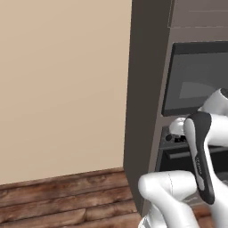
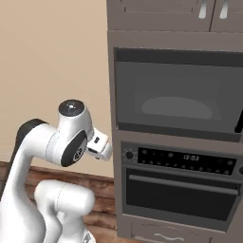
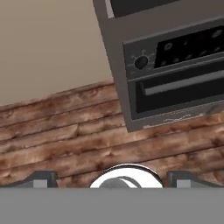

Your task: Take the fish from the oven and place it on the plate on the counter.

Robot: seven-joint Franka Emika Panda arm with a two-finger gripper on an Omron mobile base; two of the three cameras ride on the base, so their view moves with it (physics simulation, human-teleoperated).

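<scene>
Left base view: the white arm rises in the lower right of the frame, its hand near the oven control strip at right centre; the gripper is a pale blur there, and whether its jaws are open cannot be told; the oven door looks shut

Right base view: the oven sits in the lower right below a larger glass-fronted unit; its door is closed, handle bar across the top, knob at the strip's left end; the gripper at centre left points towards it, well apart; the display's digits are too small to read; no brand is legible

Hand view: oven in the upper right, wooden floor below; 2 finger tips stand wide at the bottom edge, holding nothing

The fish is presumably behind the shut door; reaching before opening it would knock the glass; a poor grip on the handle could slip
</scene>
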